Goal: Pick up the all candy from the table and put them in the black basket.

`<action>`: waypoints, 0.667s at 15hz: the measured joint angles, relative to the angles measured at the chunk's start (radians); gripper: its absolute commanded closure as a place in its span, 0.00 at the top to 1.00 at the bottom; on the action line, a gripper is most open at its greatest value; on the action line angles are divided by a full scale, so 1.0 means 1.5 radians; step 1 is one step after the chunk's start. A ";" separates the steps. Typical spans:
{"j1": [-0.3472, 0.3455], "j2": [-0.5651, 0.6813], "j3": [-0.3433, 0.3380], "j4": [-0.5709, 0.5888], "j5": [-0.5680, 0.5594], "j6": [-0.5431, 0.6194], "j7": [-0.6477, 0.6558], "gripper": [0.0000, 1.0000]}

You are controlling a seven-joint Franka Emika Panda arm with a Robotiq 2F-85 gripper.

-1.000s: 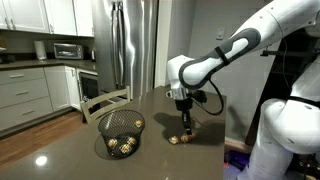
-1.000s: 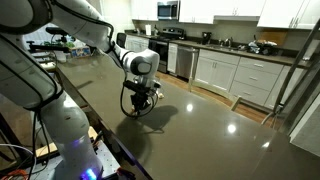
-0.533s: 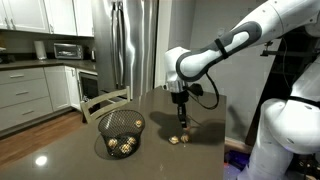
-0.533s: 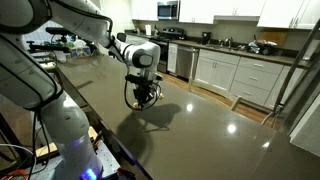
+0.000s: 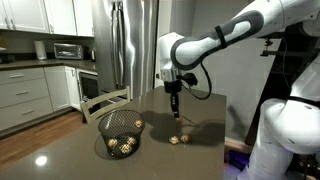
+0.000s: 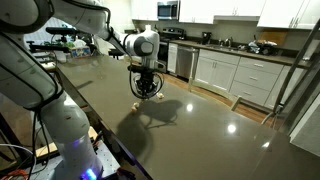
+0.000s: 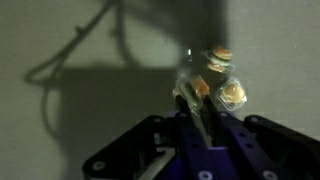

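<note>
My gripper (image 5: 175, 113) hangs above the dark brown table (image 5: 200, 155), to the right of the black basket (image 5: 121, 135). In the wrist view its fingers (image 7: 192, 92) are shut on a gold candy (image 7: 198, 86) at their tips. Two more candies (image 7: 232, 95) lie on the table below, and they also show in an exterior view (image 5: 178, 140). Several candies (image 5: 122, 146) lie inside the basket. The gripper (image 6: 146, 90) shows raised over the glossy table (image 6: 200, 130), with a gold candy (image 6: 137, 104) under it.
A stainless fridge (image 5: 133, 45) and white kitchen cabinets (image 5: 25, 95) stand behind the table. The robot's white base (image 5: 285, 130) is at the right. A counter with white cabinets (image 6: 245, 75) runs along the far side.
The gripper has risen from the table beside the loose candies, with a candy between its fingers, and shifted slightly toward the basket.
</note>
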 measured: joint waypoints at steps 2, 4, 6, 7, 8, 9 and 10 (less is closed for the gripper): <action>0.010 0.007 0.010 0.017 0.000 0.002 0.000 0.09; 0.020 0.017 0.022 0.033 0.000 0.002 0.000 0.09; 0.028 0.028 0.032 0.047 -0.002 0.001 0.000 0.09; 0.030 0.033 0.035 0.054 -0.003 0.000 0.000 0.09; 0.032 0.038 0.038 0.061 -0.004 -0.001 0.000 0.09; 0.033 0.042 0.040 0.067 -0.006 -0.002 0.000 0.09; 0.034 0.046 0.043 0.073 -0.009 -0.002 0.000 0.09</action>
